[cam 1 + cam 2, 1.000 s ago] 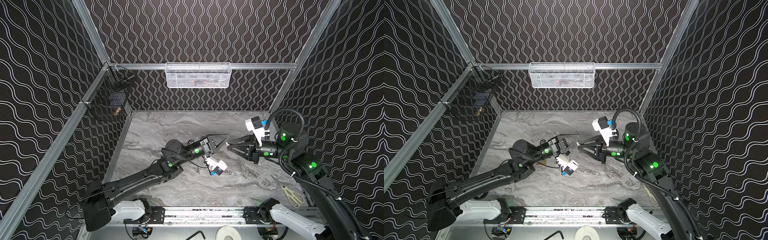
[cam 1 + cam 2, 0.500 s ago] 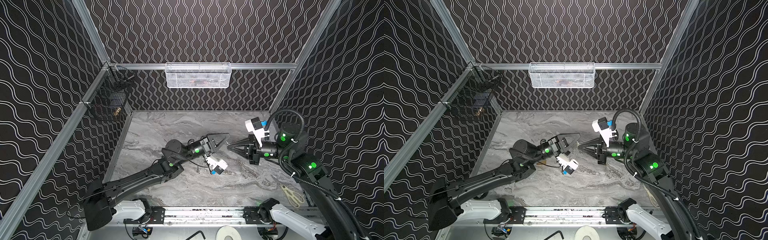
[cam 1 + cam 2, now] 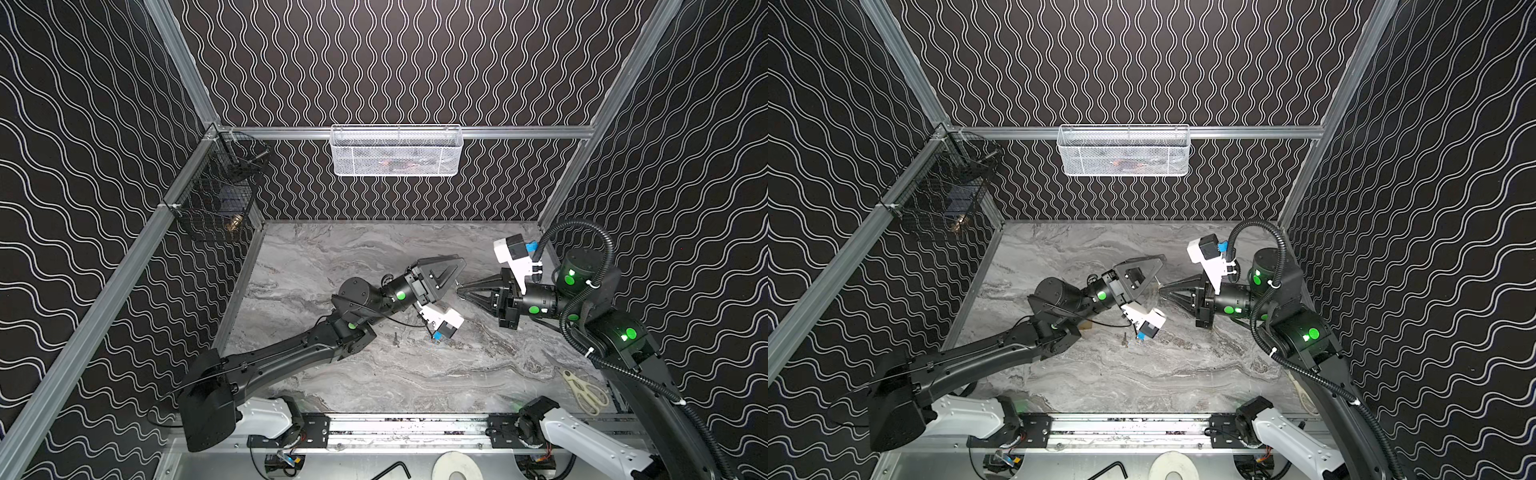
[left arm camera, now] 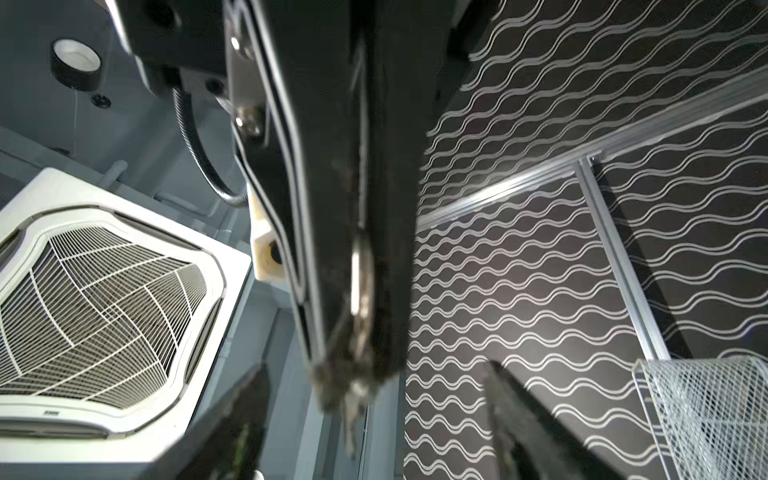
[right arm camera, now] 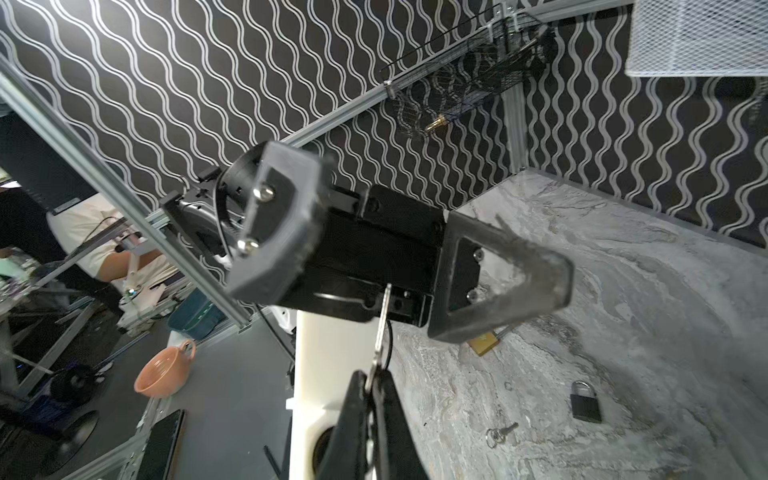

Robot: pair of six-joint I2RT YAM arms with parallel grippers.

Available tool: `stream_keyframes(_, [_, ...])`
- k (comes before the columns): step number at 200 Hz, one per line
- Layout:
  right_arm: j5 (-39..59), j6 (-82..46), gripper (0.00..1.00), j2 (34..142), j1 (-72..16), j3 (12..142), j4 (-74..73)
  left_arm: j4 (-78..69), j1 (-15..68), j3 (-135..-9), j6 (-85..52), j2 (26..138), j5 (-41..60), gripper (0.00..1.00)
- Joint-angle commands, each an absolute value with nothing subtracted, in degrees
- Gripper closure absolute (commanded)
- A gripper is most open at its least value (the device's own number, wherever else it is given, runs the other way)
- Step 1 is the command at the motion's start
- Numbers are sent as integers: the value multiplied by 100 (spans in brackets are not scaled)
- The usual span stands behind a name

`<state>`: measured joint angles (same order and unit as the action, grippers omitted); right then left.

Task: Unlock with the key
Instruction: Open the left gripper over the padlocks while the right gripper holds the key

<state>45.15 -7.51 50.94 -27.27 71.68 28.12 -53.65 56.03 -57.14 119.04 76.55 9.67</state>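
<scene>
My right gripper is shut on a silver key, whose blade sticks out past the fingertips. In both top views it meets my left gripper above the middle of the table. The left gripper stands open, its fingers spread wide on either side of the key without touching it. A black padlock lies on the marble table. A brass padlock shows partly from behind the left arm.
A second key on a ring lies on the table near the black padlock. A white mesh basket hangs on the back wall and a black wire basket on the left wall. Scissors lie front right.
The right gripper closed on the key while the left still held it. The left gripper has now sprung open and let the key go.
</scene>
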Motion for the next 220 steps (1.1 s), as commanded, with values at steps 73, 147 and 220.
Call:
stream_keyframes(73, [784, -945, 100, 4852, -1985, 6530, 1119, -4720, 5055, -4573, 10231, 6873, -1152, 1])
stream_keyframes(147, [1148, -503, 100, 4517, -1624, 4570, 49, 2300, 3848, -8423, 1166, 7656, -1374, 1])
stream_keyframes(220, [2233, -687, 100, 4428, -1621, 2519, -1636, 1607, 3000, -6904, -4603, 8514, 401, 24])
